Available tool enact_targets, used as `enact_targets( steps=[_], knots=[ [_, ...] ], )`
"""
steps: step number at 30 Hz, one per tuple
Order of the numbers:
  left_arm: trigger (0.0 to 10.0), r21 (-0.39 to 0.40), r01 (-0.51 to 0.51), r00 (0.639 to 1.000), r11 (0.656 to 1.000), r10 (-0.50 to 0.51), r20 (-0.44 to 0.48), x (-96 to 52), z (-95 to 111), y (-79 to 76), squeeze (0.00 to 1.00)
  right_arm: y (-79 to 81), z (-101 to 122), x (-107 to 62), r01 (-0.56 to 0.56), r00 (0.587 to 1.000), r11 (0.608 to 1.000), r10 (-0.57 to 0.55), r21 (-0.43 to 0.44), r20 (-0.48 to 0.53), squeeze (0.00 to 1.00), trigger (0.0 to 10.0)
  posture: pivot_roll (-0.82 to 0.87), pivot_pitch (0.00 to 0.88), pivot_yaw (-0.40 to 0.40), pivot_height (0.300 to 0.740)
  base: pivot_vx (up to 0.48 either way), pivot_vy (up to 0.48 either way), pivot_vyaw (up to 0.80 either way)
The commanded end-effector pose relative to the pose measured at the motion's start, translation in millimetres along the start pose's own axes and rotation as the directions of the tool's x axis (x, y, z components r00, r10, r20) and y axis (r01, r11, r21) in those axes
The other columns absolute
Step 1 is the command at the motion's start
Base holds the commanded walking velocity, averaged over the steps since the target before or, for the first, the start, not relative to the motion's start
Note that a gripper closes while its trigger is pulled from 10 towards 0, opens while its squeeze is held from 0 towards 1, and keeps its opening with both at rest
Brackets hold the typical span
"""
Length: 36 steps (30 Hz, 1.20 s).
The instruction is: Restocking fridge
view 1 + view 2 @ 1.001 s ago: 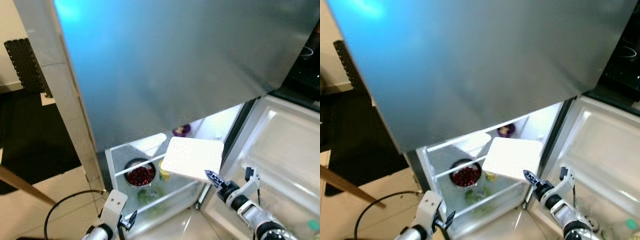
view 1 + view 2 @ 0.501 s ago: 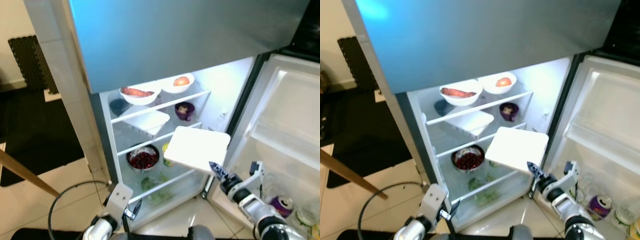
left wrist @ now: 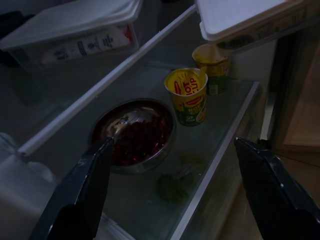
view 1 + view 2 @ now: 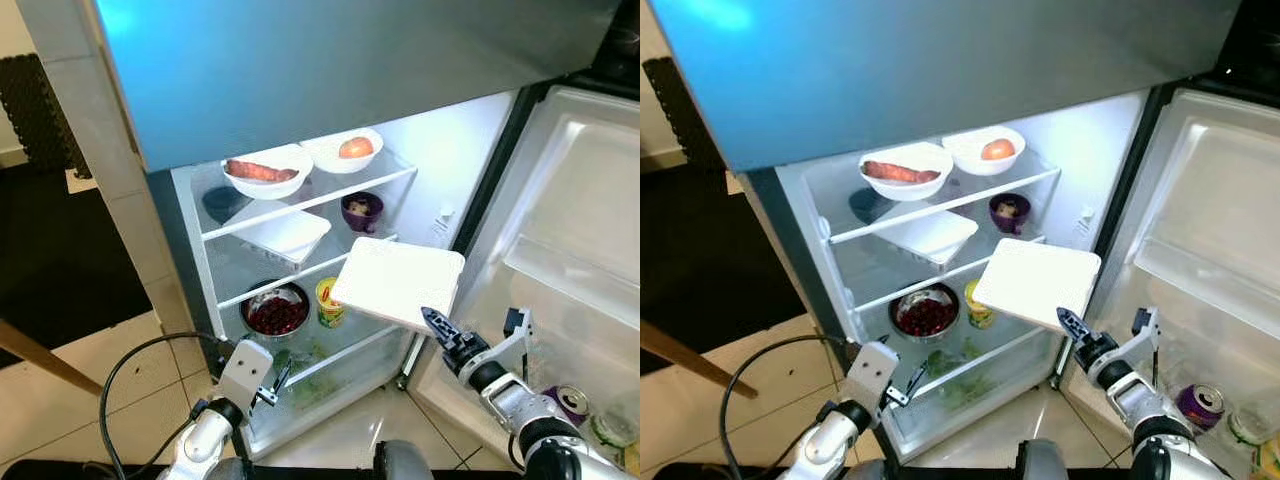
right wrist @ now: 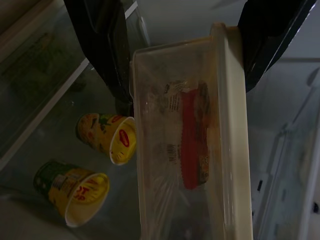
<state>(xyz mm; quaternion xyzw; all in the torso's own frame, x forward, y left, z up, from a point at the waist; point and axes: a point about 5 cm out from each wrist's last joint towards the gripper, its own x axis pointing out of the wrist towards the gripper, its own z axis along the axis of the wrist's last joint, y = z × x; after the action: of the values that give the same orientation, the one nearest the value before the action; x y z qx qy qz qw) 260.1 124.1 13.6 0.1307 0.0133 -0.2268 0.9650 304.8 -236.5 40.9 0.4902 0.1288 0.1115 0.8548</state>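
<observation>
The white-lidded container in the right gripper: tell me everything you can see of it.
The container is a flat rectangular box with a white lid and a clear plastic body; the right wrist view shows a red-labelled pack inside. The right gripper is shut on its near edge, one finger on each face. It hangs tilted in front of the open fridge, level with the middle shelf, above the yellow cups. Nothing else touches it.

Fridge door (image 4: 330, 70): brushed metal, dull sheen. Shelves (image 4: 330, 195): clear glass. Container (image 5: 185, 150): translucent plastic, matt white lid. Berry bowl (image 3: 135, 137): shiny metal. Floor tiles (image 4: 120, 370): glossy.
</observation>
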Motion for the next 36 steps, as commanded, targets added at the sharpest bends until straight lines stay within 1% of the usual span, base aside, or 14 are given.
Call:
enact_targets(
  steps=[1,4,7,8,14,19,22,26,29,31,32,34,35,36],
  knots=[
    [10.0,-0.025,-0.034,0.999,0.999,0.035,0.023,-1.5,1.4,-1.2,0.00,11.5,8.8,7.3,-0.069,0.997,0.998,0.069,-0.007,0.027,0.00,10.0,-0.09,0.000,-0.032,0.542,0.000,0.000,0.00],
    [10.0,-0.037,-0.032,0.999,0.999,0.033,0.026,-2.2,1.2,-3.2,0.00,14.3,10.9,9.2,-0.081,0.996,0.997,0.082,-0.016,0.028,0.00,10.0,-0.09,0.000,-0.032,0.532,0.000,0.000,0.00],
    [10.0,-0.064,-0.032,0.998,0.997,0.036,0.059,-3.9,3.9,-5.5,0.00,17.9,15.2,11.1,-0.095,0.995,0.995,0.096,-0.022,0.035,0.00,10.0,-0.09,0.000,-0.032,0.517,0.000,0.000,0.00],
    [10.0,-0.088,-0.028,0.996,0.996,0.036,0.086,-5.2,5.9,-6.8,0.00,18.5,17.9,11.0,-0.096,0.995,0.995,0.097,-0.035,0.038,0.00,10.0,-0.09,0.000,-0.032,0.507,0.000,0.000,0.00],
    [10.0,-0.111,-0.037,0.991,0.993,0.051,0.123,-7.0,9.5,-6.5,0.00,21.8,24.4,12.5,-0.096,0.994,0.993,0.100,-0.073,0.047,0.00,10.0,-0.09,0.000,-0.031,0.482,0.000,0.000,0.00],
    [10.0,-0.146,-0.052,0.987,0.988,0.074,0.146,-7.4,12.3,-5.6,0.00,24.4,33.6,11.6,-0.110,0.991,0.991,0.114,-0.074,0.065,0.00,10.0,-0.08,0.000,-0.029,0.467,0.000,0.000,0.00],
    [10.0,-0.169,-0.046,0.983,0.985,0.075,0.169,-8.4,15.0,-6.9,0.00,30.4,38.0,11.7,-0.170,0.983,0.983,0.174,-0.070,0.053,0.00,10.0,-0.08,0.000,-0.029,0.452,0.000,0.000,0.00],
    [10.0,-0.172,-0.044,0.979,0.984,0.077,0.187,-9.0,17.5,-7.7,0.00,33.6,37.2,11.1,-0.215,0.976,0.973,0.217,-0.078,0.012,0.00,10.0,-0.08,0.000,-0.029,0.442,0.000,0.000,0.00],
    [10.0,-0.166,-0.056,0.975,0.985,0.090,0.203,-10.2,20.0,-6.0,0.00,37.0,38.1,9.3,-0.266,0.964,0.963,0.265,-0.050,-0.019,0.00,10.0,-0.08,0.000,-0.030,0.423,0.000,0.000,0.00],
    [10.0,-0.167,-0.058,0.974,0.984,0.092,0.208,-10.4,20.8,-5.1,0.00,41.2,37.5,9.2,-0.312,0.950,0.949,0.310,-0.051,-0.049,0.00,10.0,-0.08,0.000,-0.030,0.423,0.000,0.000,0.00],
    [10.0,-0.167,-0.058,0.974,0.984,0.092,0.208,-10.4,20.8,-5.1,0.00,41.2,37.5,9.2,-0.312,0.950,0.949,0.310,-0.051,-0.049,0.00,10.0,-0.08,0.000,-0.030,0.423,0.000,0.000,0.00],
    [10.0,-0.163,-0.051,0.973,0.985,0.086,0.215,-10.8,22.1,-5.1,0.00,50.0,36.4,11.9,-0.382,0.923,0.922,0.377,-0.063,-0.070,0.00,10.0,-0.08,0.000,-0.029,0.423,0.000,0.000,0.00],
    [10.0,-0.163,-0.051,0.973,0.985,0.086,0.215,-10.8,22.1,-5.1,0.00,50.0,36.4,11.9,-0.382,0.923,0.922,0.377,-0.063,-0.070,0.00,10.0,-0.08,0.000,-0.029,0.423,0.000,0.000,0.00],
    [10.0,-0.160,-0.043,0.972,0.986,0.078,0.220,-11.2,23.1,-5.5,0.00,57.8,34.1,16.3,-0.426,0.904,0.900,0.419,-0.086,-0.086,0.00,10.0,-0.08,0.000,-0.029,0.423,0.000,0.000,0.00]
  ],
)
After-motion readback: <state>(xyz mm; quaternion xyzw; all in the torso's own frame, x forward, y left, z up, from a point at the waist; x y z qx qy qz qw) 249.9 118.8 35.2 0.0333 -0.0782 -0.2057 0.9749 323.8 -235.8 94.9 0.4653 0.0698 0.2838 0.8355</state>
